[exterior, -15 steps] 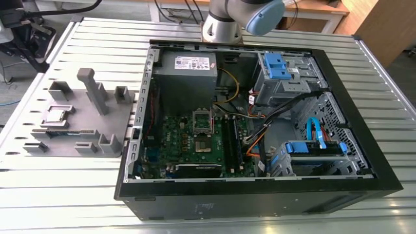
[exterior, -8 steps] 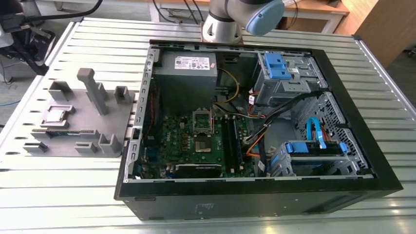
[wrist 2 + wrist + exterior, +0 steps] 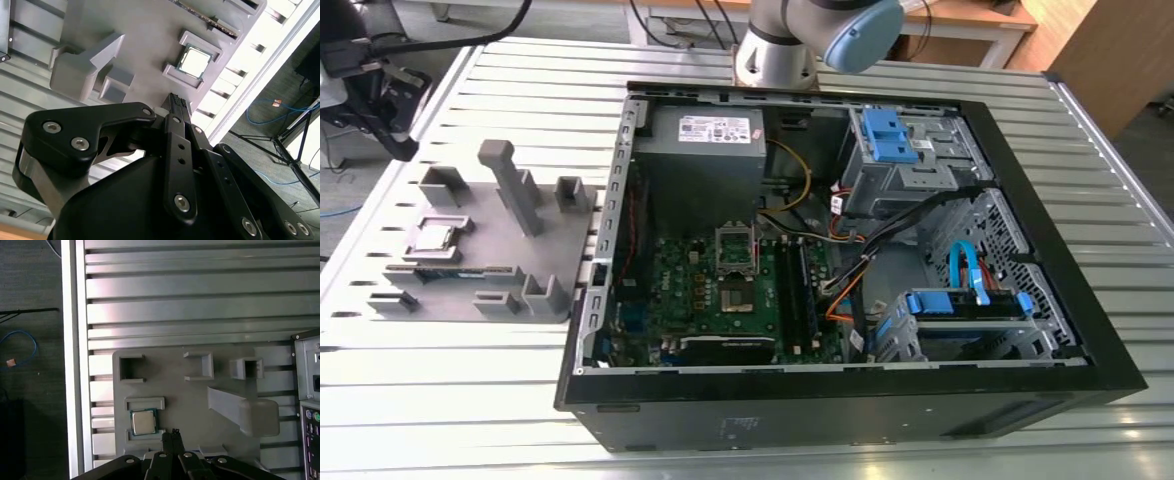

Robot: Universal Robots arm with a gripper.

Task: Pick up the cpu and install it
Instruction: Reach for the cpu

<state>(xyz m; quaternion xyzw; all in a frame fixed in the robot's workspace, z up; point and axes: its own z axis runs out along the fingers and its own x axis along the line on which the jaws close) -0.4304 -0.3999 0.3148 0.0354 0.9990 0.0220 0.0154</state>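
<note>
The cpu (image 3: 143, 421) is a small silver square lying flat in a recess of the grey fixture plate (image 3: 190, 400). It also shows in the second wrist view as the cpu (image 3: 195, 61) and in the exterior view as the cpu (image 3: 434, 237), at that view's left. My gripper (image 3: 172, 433) hangs above the plate, its black fingertips (image 3: 176, 102) pressed together with nothing between them. They are beside the chip and apart from it. The motherboard socket (image 3: 738, 296) lies inside the open computer case (image 3: 1067, 300).
The fixture plate carries several raised grey blocks and a tall post (image 3: 514, 185). It lies on a slatted metal table (image 3: 200, 295) whose edge (image 3: 70, 365) drops to a floor with cables. The arm's base (image 3: 787, 45) stands behind the case.
</note>
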